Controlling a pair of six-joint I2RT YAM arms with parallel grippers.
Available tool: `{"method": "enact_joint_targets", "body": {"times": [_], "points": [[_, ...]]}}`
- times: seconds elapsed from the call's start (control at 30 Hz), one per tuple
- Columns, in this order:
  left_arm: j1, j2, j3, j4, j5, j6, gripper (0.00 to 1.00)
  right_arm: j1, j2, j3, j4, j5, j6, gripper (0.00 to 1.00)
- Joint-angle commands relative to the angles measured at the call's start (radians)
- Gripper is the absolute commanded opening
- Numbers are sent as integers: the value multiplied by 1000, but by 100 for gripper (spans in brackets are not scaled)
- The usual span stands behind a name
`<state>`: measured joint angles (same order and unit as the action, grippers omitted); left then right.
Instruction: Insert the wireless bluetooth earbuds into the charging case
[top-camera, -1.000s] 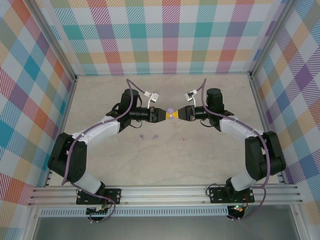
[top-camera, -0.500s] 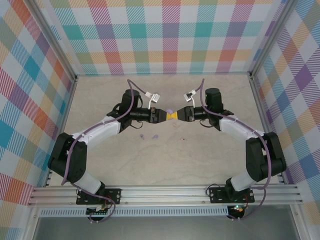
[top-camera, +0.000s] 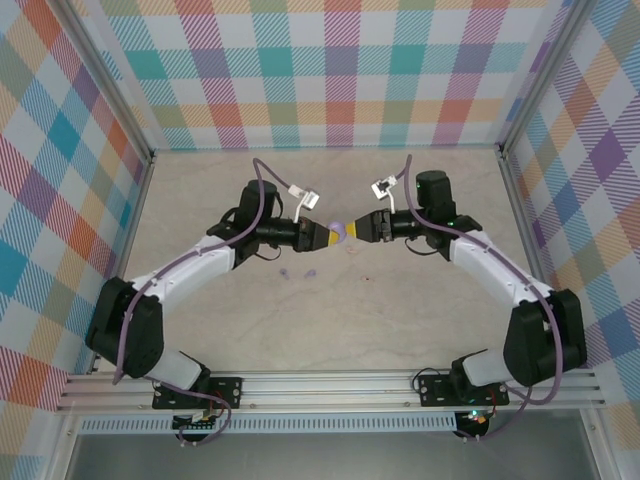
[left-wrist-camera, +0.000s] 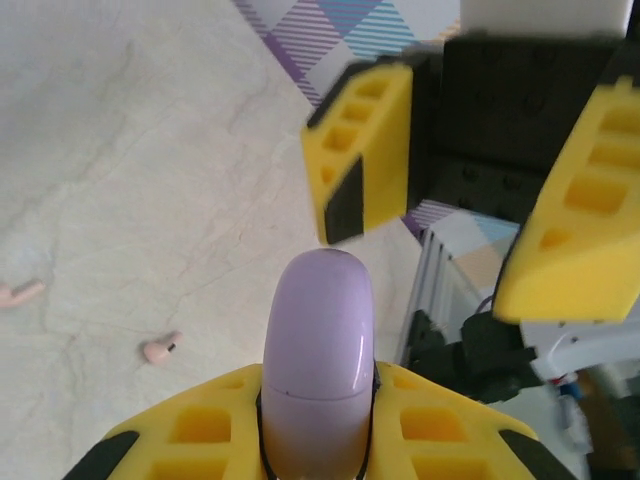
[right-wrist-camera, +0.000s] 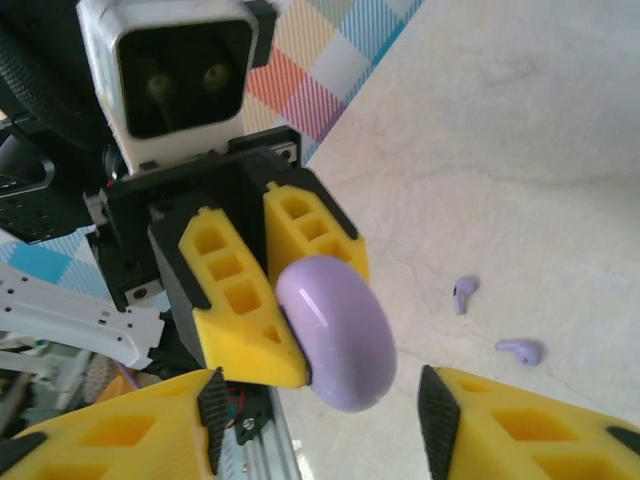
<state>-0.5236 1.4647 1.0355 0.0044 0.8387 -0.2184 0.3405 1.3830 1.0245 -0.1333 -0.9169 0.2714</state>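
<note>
Left wrist view first: charging case (left-wrist-camera: 318, 350) caught between the yellow fingers?

Yes. Lavender, rounded, glossy, shut along a thin seam. Clamped edge-on in the left gripper (left-wrist-camera: 318, 405), poking out well past the tips.

And the right gripper (left-wrist-camera: 465, 190)?

Jaws apart, standing either side of the case's far end. No contact, as far as can be told from either wrist.

Earbuds?

None in either set of jaws, none in the case. Purple earbud (right-wrist-camera: 463, 292) and second purple earbud (right-wrist-camera: 520, 350) lying on the table (top-camera: 300, 330), below and well apart from both grippers. Pinkish earbud (left-wrist-camera: 160, 349) and second pinkish earbud (left-wrist-camera: 15, 293) likewise down on the marbled top, off to one side of the left jaws. All tiny beside the case.

Step in hand, then?

Probably getting the case ready: held up between the two grippers, lid not yet open. Either a hand-over or a two-handed opening; hard to say which.

Next move?

Likely prying the lid: keeping the left clamp firm on the base and catching the seam with the free jaws. Smooth curved shell, so easy to slip. Then fetching each bud from below.
</note>
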Motion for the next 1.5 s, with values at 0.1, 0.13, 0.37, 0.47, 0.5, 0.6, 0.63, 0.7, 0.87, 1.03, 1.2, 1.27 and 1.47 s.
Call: {"method": "enact_joint_targets", "body": {"times": [0.1, 0.13, 0.37, 0.47, 0.5, 0.6, 0.63, 0.7, 0.87, 1.03, 1.2, 1.27, 1.47], "points": [[-65, -221, -101, 24, -18, 447, 16, 9, -107, 55, -193, 66, -266, 65], [-65, -241, -113, 30, -17, 474, 15, 10, -118, 60, -209, 55, -289, 65], [-65, -251, -73, -31, 12, 521, 15, 64, -125, 170, -428, -90, -498, 65], [-65, -242, -61, -31, 22, 514, 15, 88, -117, 200, -476, -95, -538, 64], [-65, -240, -59, -30, 23, 511, 14, 92, -117, 204, -477, -95, -540, 64], [-65, -236, -53, -33, 36, 503, 14, 103, -119, 210, -476, -71, -538, 64], [-65, -234, -53, -34, 42, 501, 14, 107, -118, 212, -477, -59, -538, 63], [-66, -233, -53, -33, 51, 495, 14, 118, -111, 219, -479, -26, -537, 63], [-67, -230, -57, -21, 75, 483, 13, 138, -97, 224, -459, 74, -516, 65], [-72, -228, -57, -4, 78, 475, 12, 151, -78, 236, -462, 94, -512, 65], [-76, -221, -57, 18, 83, 458, 11, 167, -60, 246, -463, 128, -509, 65], [-79, -218, -56, 23, 83, 456, 11, 170, -57, 247, -457, 150, -500, 65], [-81, -218, -61, 23, 77, 457, 10, 172, -66, 249, -437, 212, -465, 65]]}}
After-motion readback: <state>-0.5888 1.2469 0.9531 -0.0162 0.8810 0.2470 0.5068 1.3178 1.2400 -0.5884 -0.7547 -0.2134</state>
